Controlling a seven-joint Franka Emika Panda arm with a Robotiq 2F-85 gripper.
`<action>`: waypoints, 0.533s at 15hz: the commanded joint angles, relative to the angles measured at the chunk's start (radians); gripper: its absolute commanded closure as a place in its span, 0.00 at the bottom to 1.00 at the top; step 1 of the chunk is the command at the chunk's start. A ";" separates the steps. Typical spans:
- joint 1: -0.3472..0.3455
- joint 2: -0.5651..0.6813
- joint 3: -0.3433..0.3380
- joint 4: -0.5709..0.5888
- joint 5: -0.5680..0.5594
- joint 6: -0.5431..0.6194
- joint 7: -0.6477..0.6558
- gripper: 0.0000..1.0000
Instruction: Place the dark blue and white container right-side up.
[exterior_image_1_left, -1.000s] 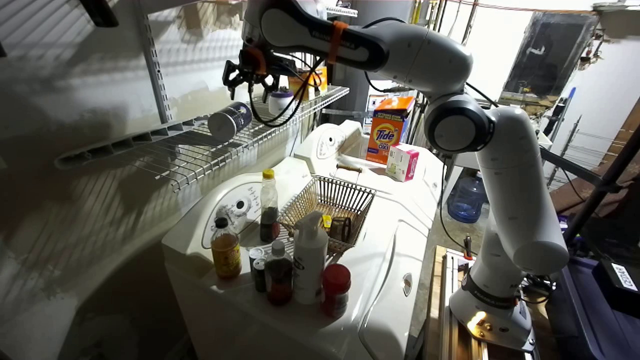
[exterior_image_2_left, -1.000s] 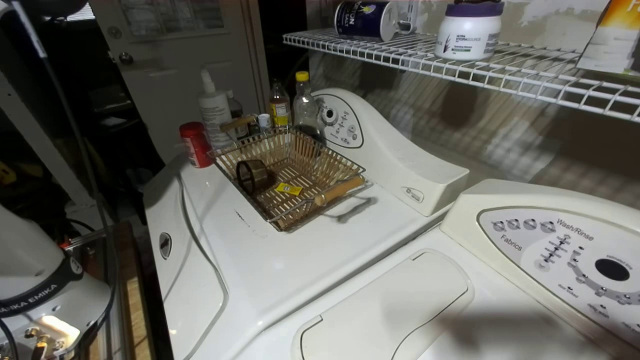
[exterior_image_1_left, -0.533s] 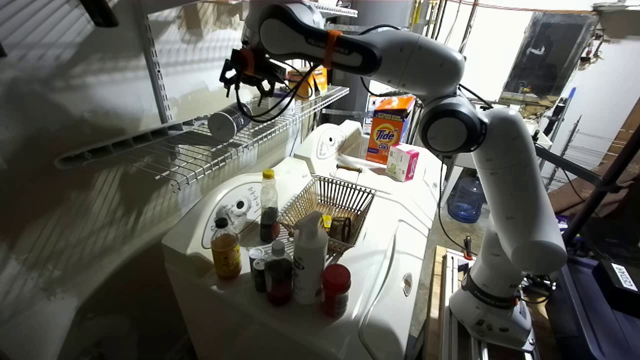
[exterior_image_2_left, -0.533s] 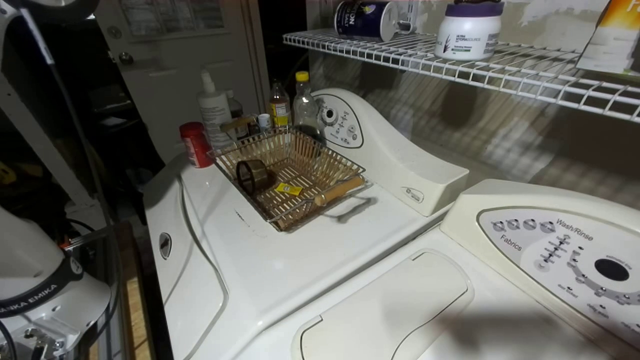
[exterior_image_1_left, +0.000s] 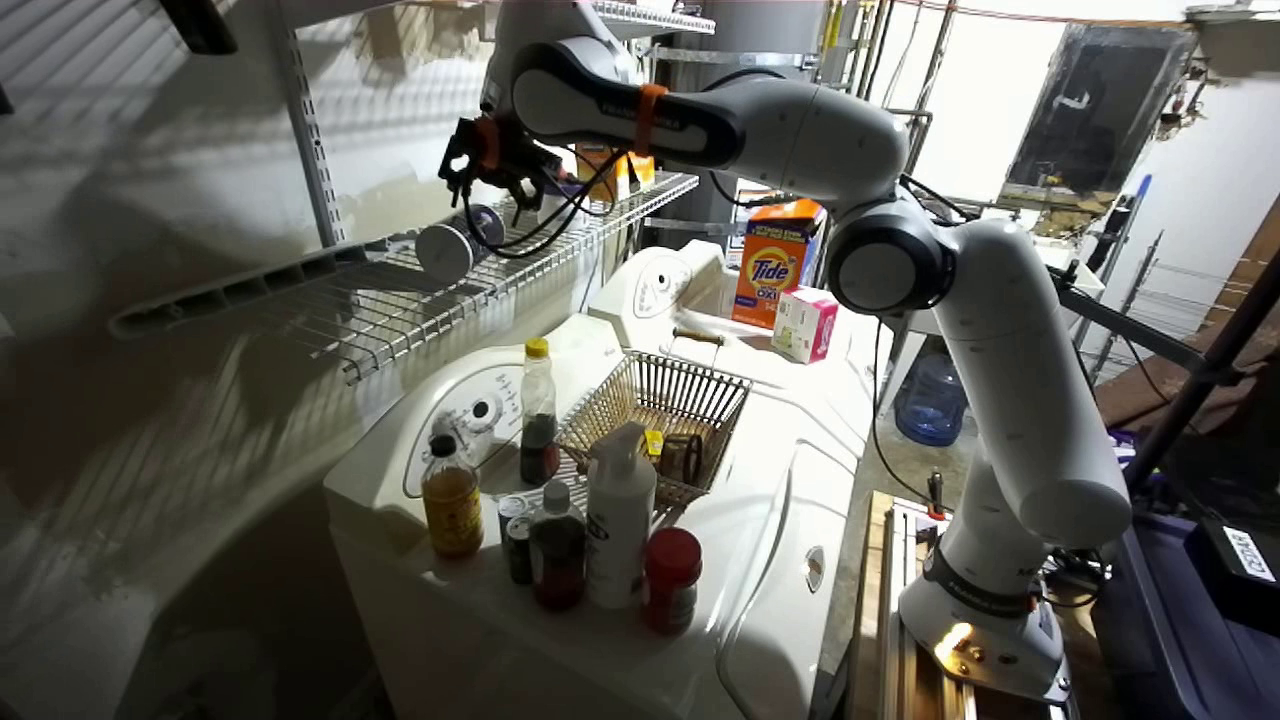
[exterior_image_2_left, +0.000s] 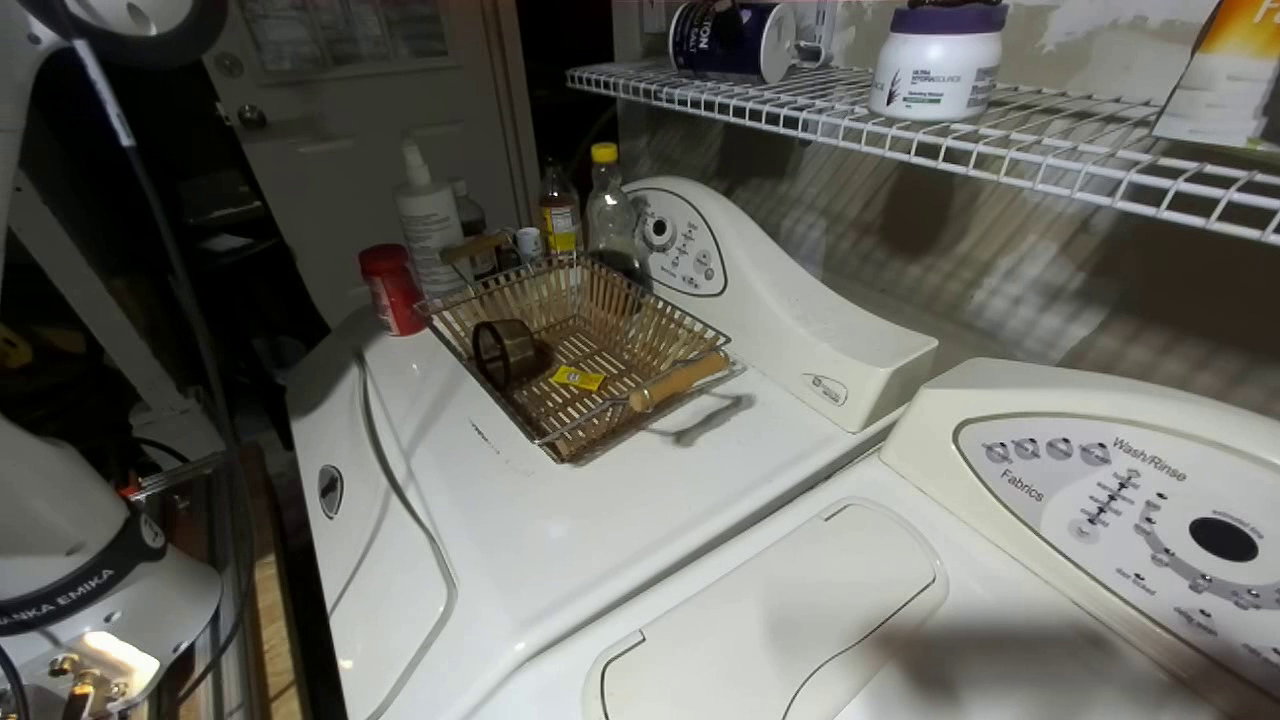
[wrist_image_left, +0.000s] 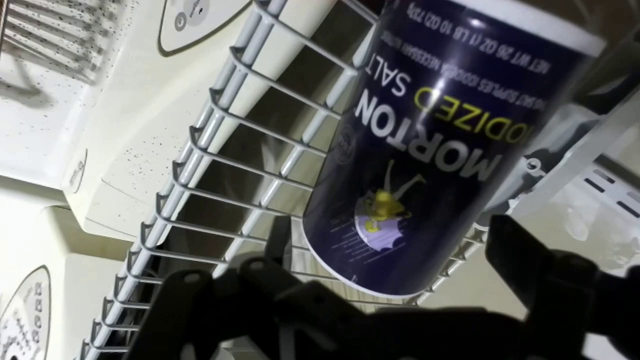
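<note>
Dark blue and white container (wrist_image_left: 435, 150), one, Morton salt: lying on its side on the wire shelf (exterior_image_2_left: 1070, 135), between front edge and wall edge. My pincer (wrist_image_left: 390, 232), one: jaws spread wide, the container's nearer end showing between my fingertips (wrist_image_left: 515, 255) in the wrist view; contact, I cannot tell. Jar (exterior_image_2_left: 935, 70), one, white, purple-lidded: upright, near the shelf's front edge. Basket (exterior_image_2_left: 650, 320), one, slatted: on the white appliance (exterior_image_2_left: 480, 540) below.
</note>
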 joint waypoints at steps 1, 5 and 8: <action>-0.005 0.033 0.002 0.027 0.017 0.011 0.039 0.00; -0.005 0.057 0.006 0.045 0.016 0.047 0.047 0.00; -0.005 0.069 0.002 0.051 0.011 0.069 0.056 0.00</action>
